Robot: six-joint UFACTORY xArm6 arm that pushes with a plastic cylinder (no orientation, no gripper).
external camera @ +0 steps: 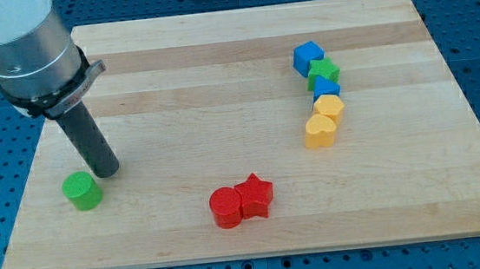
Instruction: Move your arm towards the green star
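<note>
- Camera view: the green star [325, 68] sits on the right part of the wooden board [216, 58], toward the far side, second in a short curved chain of blocks.
- Just beyond it, touching on its far-left side, is a blue cube [307, 57]; on its near side a second blue block [326, 88] presses against it, shape hard to make out.
- Nearer again come two yellow blocks: the first yellow block [330, 107] of unclear shape, then a yellow heart [319, 131] at the chain's near end, the two touching.
- My tip [108, 172] rests on the board far over on the left, well apart from the green star, with most of the board's width between them.
- The rod carries no jaws, so nothing is gripped; the tip stands just beside a green cylinder [81, 190], at that block's far-right edge, and I cannot tell whether they touch.
- Near the front edge, around the middle, a red cylinder [225, 208] and a red star [255, 196] sit touching, the star on the right.
</note>
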